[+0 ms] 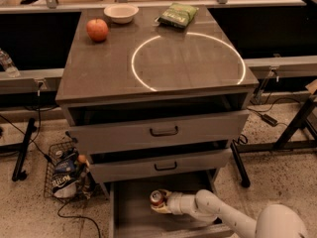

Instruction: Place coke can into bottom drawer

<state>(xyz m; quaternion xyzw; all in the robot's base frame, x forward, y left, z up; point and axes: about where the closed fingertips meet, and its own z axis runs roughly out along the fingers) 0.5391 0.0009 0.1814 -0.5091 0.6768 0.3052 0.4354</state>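
The coke can [157, 198], orange-red with a silver top, stands upright inside the open bottom drawer [130, 212], the lowest grey tray pulled out under the cabinet. My gripper [163, 202] reaches into this drawer from the lower right and is opening around the can from its right side. The white arm [223, 216] runs back to the bottom right corner. The can is near the drawer's middle, close to the floor of the tray.
Two upper grey drawers [163, 131] with black handles sit slightly open above. On the cabinet top are a red apple [97, 29], a white bowl [121, 13] and a green chip bag [178, 15]. A wire basket [67, 175] of packets stands on the floor at left.
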